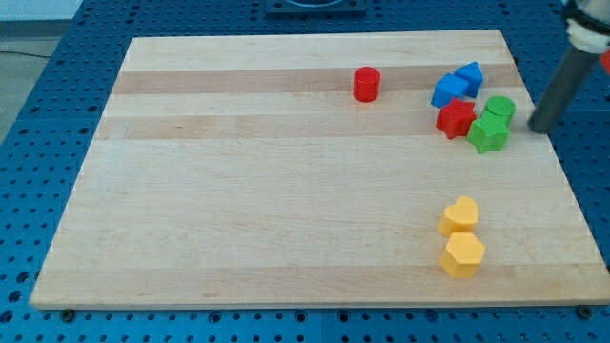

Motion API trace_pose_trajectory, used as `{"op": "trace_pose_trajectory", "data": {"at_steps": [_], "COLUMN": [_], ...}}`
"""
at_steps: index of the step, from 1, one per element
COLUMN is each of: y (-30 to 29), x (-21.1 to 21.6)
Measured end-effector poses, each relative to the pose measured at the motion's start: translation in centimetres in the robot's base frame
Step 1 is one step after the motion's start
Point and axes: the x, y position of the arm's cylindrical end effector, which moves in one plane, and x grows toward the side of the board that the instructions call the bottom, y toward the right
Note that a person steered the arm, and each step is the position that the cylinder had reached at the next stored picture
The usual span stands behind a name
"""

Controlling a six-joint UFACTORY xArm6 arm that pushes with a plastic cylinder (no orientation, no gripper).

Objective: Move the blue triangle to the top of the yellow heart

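The blue triangle [470,75] lies near the view's top right, touching a blue cube [449,90] on its lower left. The yellow heart [460,215] lies far below them, toward the view's bottom right, with a yellow hexagon [463,255] right beneath it. My tip [538,128] rests on the board at the right edge, just right of the green blocks and to the right of and below the blue triangle. It touches no block.
A red star [457,117] sits under the blue cube. A green cylinder [499,108] and a green star [488,134] lie beside it, between my tip and the blue blocks. A red cylinder [366,84] stands alone at top centre. The board's right edge [558,171] is close to my tip.
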Motion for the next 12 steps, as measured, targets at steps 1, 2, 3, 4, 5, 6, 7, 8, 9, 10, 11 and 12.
{"op": "trace_pose_trajectory", "data": {"at_steps": [1, 2, 3, 4, 5, 6, 7, 8, 9, 10, 11, 12], "y": [-0.6, -2.8, -9.7, -13.4, -13.4, -14.7, -17.9, -22.7, -24.2, -19.9, -19.5, -17.5], "x": [-4.2, -9.3, -9.6, -8.7, -8.5, -5.6, -2.3, -4.2, -2.8, -1.0, 3.1, 4.0]}}
